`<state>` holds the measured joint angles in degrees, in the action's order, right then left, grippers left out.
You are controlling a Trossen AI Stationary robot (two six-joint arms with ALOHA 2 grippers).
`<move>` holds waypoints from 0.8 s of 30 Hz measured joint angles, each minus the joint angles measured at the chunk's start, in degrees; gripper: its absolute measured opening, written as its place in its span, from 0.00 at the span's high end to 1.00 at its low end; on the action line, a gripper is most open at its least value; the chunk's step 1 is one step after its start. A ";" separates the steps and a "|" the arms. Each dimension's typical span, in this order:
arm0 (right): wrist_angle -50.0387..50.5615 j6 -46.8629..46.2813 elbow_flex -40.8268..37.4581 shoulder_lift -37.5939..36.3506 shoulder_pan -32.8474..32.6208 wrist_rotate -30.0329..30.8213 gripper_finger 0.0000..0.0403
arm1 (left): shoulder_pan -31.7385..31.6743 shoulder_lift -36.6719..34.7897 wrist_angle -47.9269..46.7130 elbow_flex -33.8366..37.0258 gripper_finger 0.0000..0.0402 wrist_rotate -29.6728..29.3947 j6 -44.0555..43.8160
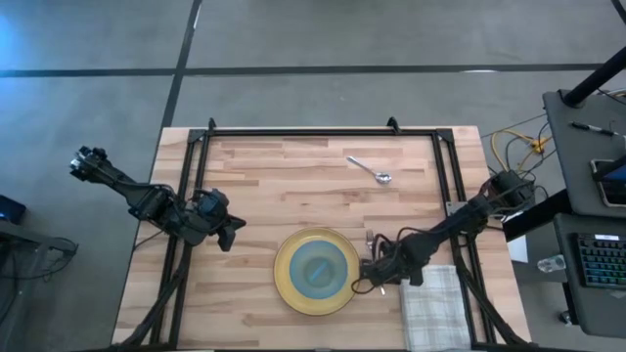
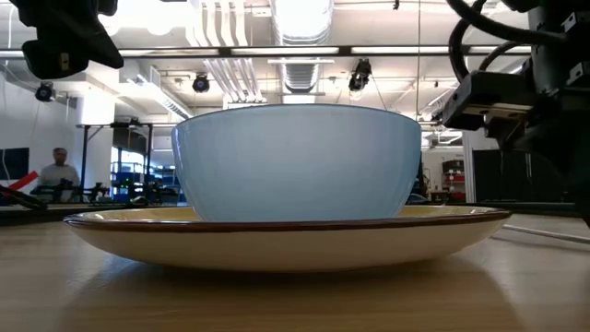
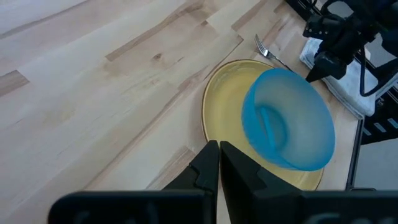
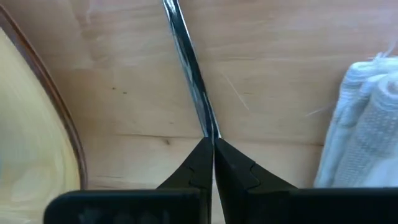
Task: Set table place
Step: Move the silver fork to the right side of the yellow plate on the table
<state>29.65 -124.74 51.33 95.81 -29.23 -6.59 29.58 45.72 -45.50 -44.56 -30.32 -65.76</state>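
**Fork lying beside the plate**

Right gripper [image 4: 212, 163] low over the table [image 1: 293, 176], just right of the plate [image 1: 286, 286], fingers closed just above the fork [image 4: 189, 68] handle. Fork lying flat between plate and napkin [image 1: 430, 305], tines pointing away toward the far edge. Bowl [image 3: 289, 127] sitting upright in the plate, near the table's front edge. Spoon [image 1: 370, 170] lying alone toward the far side, well apart from the rest. Left gripper [image 3: 219, 163] hovering left of the plate, fingers pressed together, holding nothing.
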 joint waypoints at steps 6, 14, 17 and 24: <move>-0.59 -1.26 0.00 0.00 -0.66 0.68 0.98 | 0.00 0.01 -0.01 0.00 1.00 -0.12 0.13; -0.41 3.11 1.72 -0.19 0.25 6.63 0.98 | 0.00 -0.01 -0.06 0.00 1.00 -0.18 0.15; 1.33 6.60 2.61 -0.17 1.70 7.93 0.97 | -0.02 0.01 -0.06 0.00 1.00 -0.18 0.15; 12.63 13.35 6.67 -0.17 4.44 9.56 0.86 | -0.25 -0.01 -0.02 0.00 1.00 -0.18 0.13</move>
<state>42.28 -111.39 58.00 95.64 -24.79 2.97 29.33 45.71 -45.52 -44.56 -30.50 -65.63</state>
